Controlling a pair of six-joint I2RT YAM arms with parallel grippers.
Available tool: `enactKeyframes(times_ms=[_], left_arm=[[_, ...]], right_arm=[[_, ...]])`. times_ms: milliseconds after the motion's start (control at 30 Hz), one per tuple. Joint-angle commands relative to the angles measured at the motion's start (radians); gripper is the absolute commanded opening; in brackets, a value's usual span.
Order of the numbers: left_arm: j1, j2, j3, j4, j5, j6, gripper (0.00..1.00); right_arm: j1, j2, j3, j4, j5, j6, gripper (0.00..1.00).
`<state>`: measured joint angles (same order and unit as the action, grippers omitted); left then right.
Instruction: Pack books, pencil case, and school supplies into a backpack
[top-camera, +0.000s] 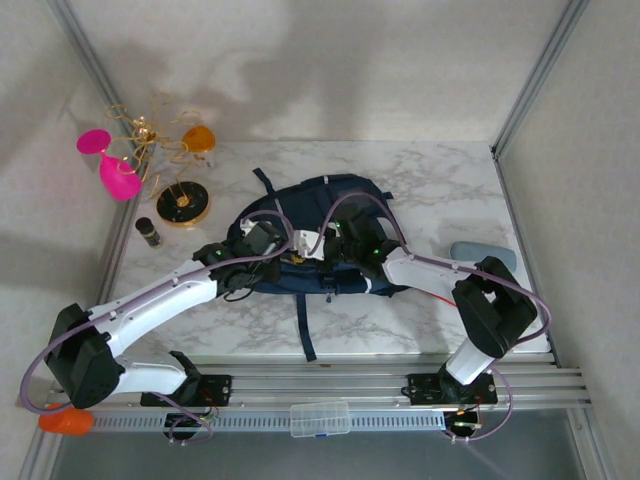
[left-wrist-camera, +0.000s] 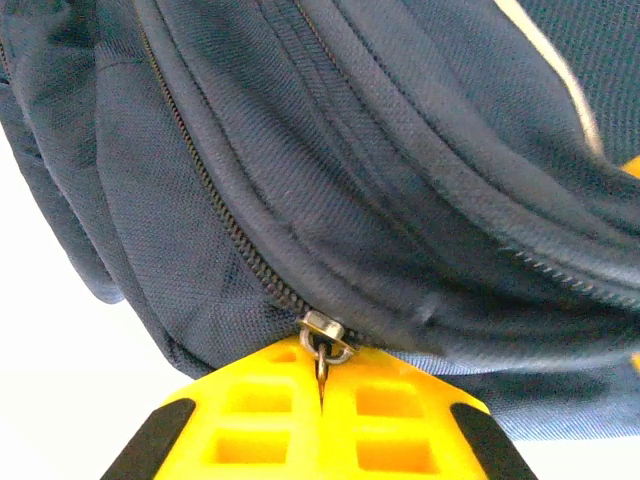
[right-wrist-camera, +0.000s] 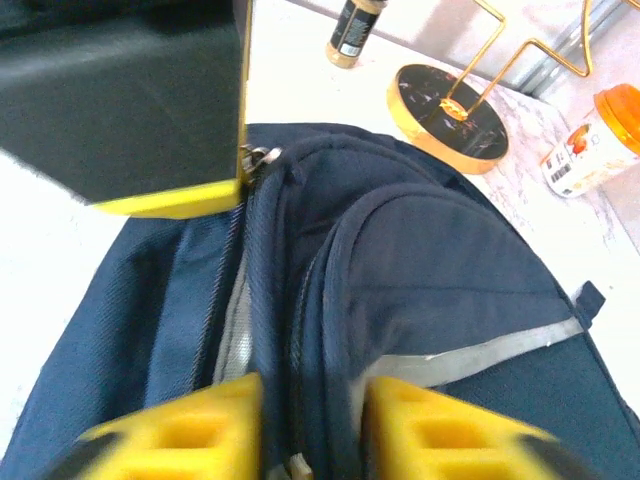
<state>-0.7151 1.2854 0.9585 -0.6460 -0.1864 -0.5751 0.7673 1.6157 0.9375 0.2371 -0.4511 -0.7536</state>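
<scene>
The navy backpack (top-camera: 330, 215) lies flat in the middle of the marble table. My left gripper (left-wrist-camera: 322, 385) is shut on the metal zipper pull (left-wrist-camera: 323, 350), which hangs from the slider on the backpack (left-wrist-camera: 400, 180). My right gripper (right-wrist-camera: 310, 430) is closed on a fold of the backpack's (right-wrist-camera: 440, 260) fabric by the zipper seam, close to the left gripper (right-wrist-camera: 130, 100). In the top view both grippers meet over the bag's near side, left (top-camera: 272, 243) and right (top-camera: 340, 243). The pale grey-blue pencil case (top-camera: 482, 254) lies on the table to the right. The books are out of view, and an edge of the red packet shows under my right arm.
At the back left stand a gold wire stand (top-camera: 183, 203), pink glasses (top-camera: 112, 165), an orange-lidded jar (top-camera: 198, 138) and a small dark bottle (top-camera: 148, 231). A clear plastic box (top-camera: 320, 418) sits on the front rail. A strap (top-camera: 306, 325) trails toward the near edge.
</scene>
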Motion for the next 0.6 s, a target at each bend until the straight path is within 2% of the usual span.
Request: enactKeyframes(times_ms=[0, 67, 133, 200, 267, 333, 400, 467, 567], left_arm=[[0.021, -0.003, -0.039, 0.046, -0.035, 0.012, 0.0], [0.034, -0.014, -0.058, 0.083, -0.014, 0.017, 0.0], [0.042, -0.027, -0.075, 0.121, 0.01, 0.018, 0.0], [0.047, -0.038, -0.093, 0.149, 0.025, 0.018, 0.0], [0.053, -0.043, -0.108, 0.164, 0.026, 0.017, 0.0], [0.055, -0.044, -0.117, 0.172, 0.03, 0.015, 0.0], [0.057, -0.047, -0.127, 0.184, 0.034, 0.017, 0.0], [0.058, -0.044, -0.14, 0.201, 0.035, 0.021, 0.0], [0.059, -0.024, -0.136, 0.192, 0.021, 0.012, 0.0]], right_arm=[[0.006, -0.09, -0.051, 0.072, -0.037, 0.135, 0.49], [0.012, -0.143, -0.114, 0.163, -0.066, 0.306, 0.56], [0.014, -0.197, -0.17, 0.224, -0.072, 0.507, 0.59], [0.012, -0.25, -0.21, 0.247, -0.027, 0.718, 0.6], [0.014, -0.294, -0.25, 0.266, -0.062, 0.894, 0.63], [0.014, -0.325, -0.266, 0.213, -0.04, 1.071, 0.67], [0.017, -0.371, -0.317, 0.202, 0.002, 1.205, 0.67], [0.017, -0.429, -0.405, 0.241, 0.115, 1.363, 0.67], [0.015, -0.47, -0.475, 0.183, 0.261, 1.551, 0.7]])
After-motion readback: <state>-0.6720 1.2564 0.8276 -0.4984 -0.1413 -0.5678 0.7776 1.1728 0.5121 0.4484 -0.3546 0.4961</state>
